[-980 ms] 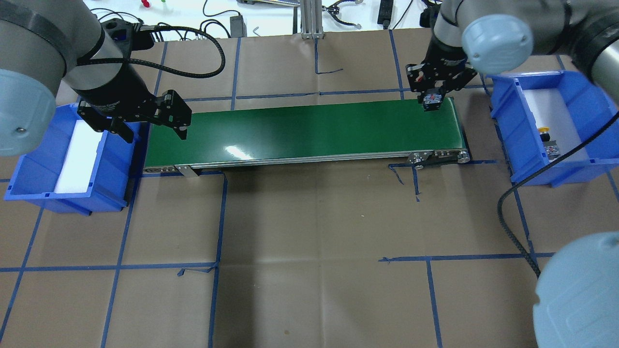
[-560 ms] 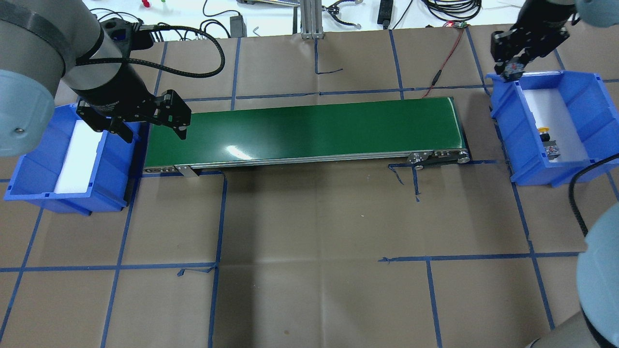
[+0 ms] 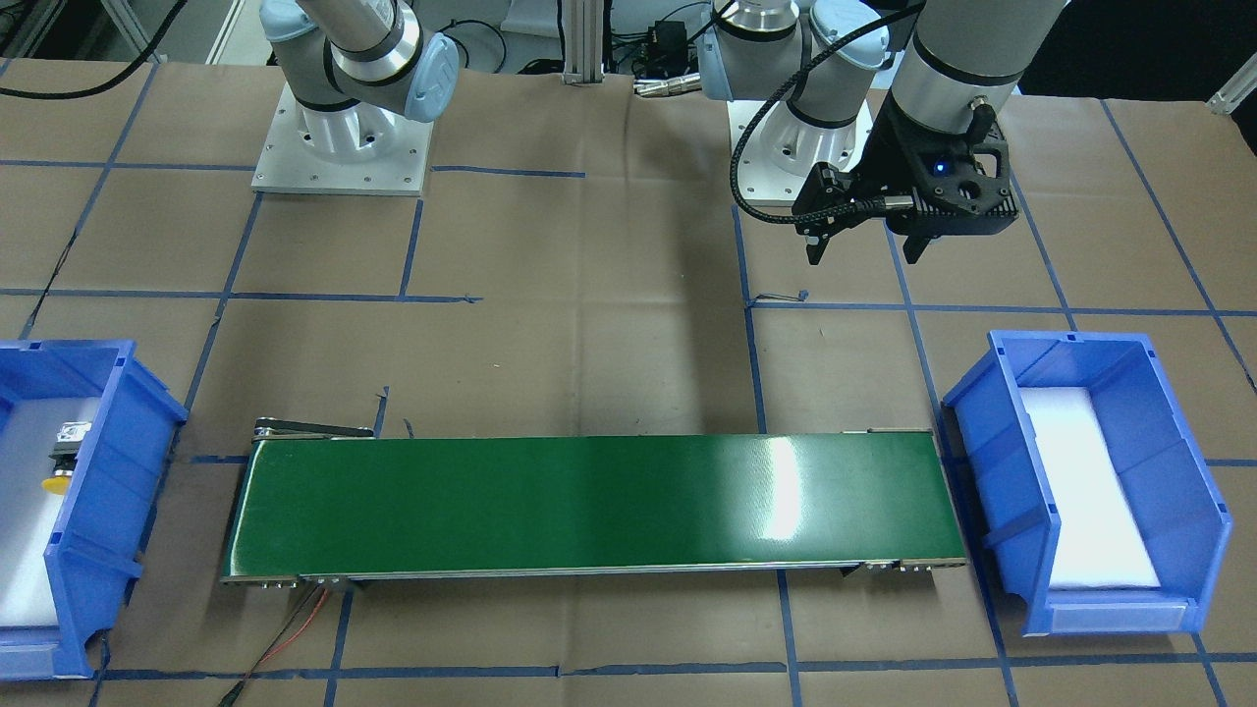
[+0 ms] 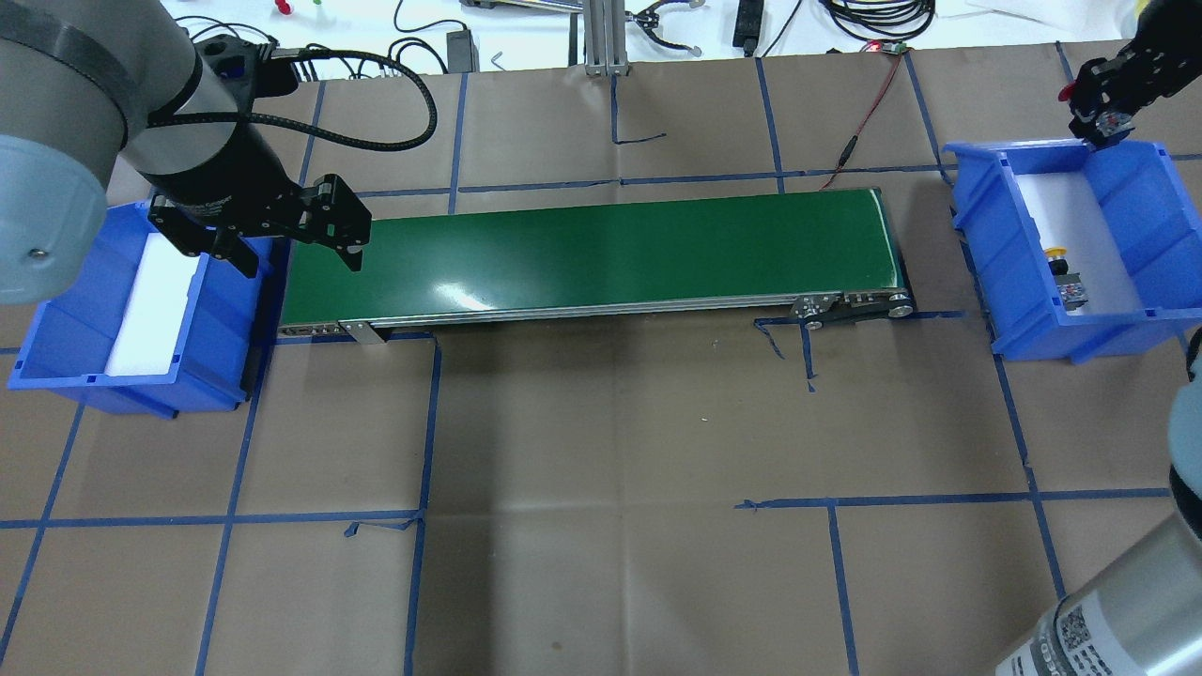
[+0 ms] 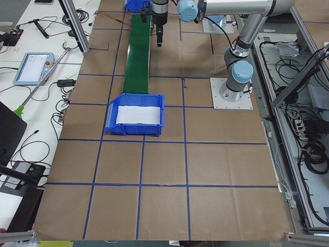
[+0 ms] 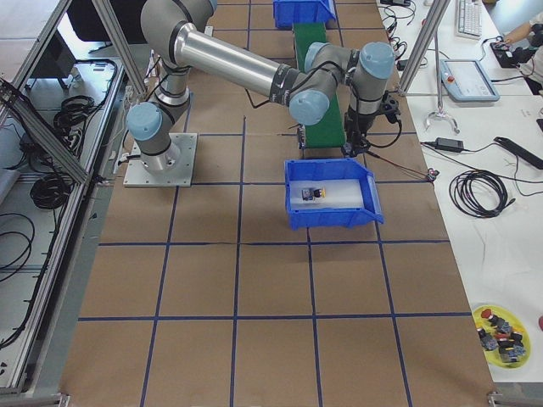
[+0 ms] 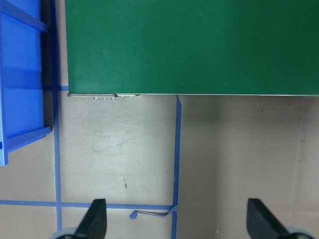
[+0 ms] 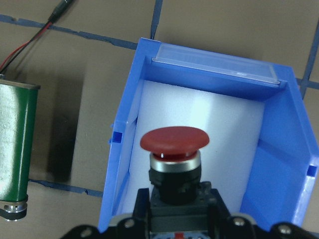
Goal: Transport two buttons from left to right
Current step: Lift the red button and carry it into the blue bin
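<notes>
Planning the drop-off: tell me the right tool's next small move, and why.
Probably lower the right tool straight down into the blue bin before releasing. It grips the red button, which the wrist view shows over bare white liner, and the yellow button lies apart, nearer the robot.

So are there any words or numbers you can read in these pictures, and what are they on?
No text reads clearly anywhere.
Sticker with a square code on the right arm: print too small to read.
Pale print on the left gripper body: blurred, unreadable.
Cap of the red button: no writing.
</notes>
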Robot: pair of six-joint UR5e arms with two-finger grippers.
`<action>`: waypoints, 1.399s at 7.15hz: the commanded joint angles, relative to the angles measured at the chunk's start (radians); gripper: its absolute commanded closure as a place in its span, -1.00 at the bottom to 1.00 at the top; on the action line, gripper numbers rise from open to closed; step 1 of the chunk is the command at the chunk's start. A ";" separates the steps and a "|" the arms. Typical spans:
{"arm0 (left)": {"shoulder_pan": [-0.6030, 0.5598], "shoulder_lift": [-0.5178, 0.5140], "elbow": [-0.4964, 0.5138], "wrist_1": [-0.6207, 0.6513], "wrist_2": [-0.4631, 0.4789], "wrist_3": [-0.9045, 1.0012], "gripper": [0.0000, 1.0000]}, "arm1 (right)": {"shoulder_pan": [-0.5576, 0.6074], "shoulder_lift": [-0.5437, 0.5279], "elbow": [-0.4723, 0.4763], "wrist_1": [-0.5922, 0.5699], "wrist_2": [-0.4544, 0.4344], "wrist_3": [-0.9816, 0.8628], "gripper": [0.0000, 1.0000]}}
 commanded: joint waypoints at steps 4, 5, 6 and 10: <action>0.000 0.000 0.002 0.000 0.000 0.000 -1.00 | -0.006 0.142 0.015 -0.124 -0.007 0.000 0.90; 0.000 0.000 0.002 0.000 -0.001 0.000 -1.00 | -0.006 0.150 0.018 -0.124 -0.007 0.011 0.90; 0.000 0.000 0.002 0.000 0.000 0.000 -1.00 | -0.006 0.157 0.020 -0.125 -0.007 0.041 0.90; 0.000 0.000 0.000 0.000 0.000 0.000 -1.00 | -0.030 0.165 0.079 -0.194 -0.008 0.066 0.90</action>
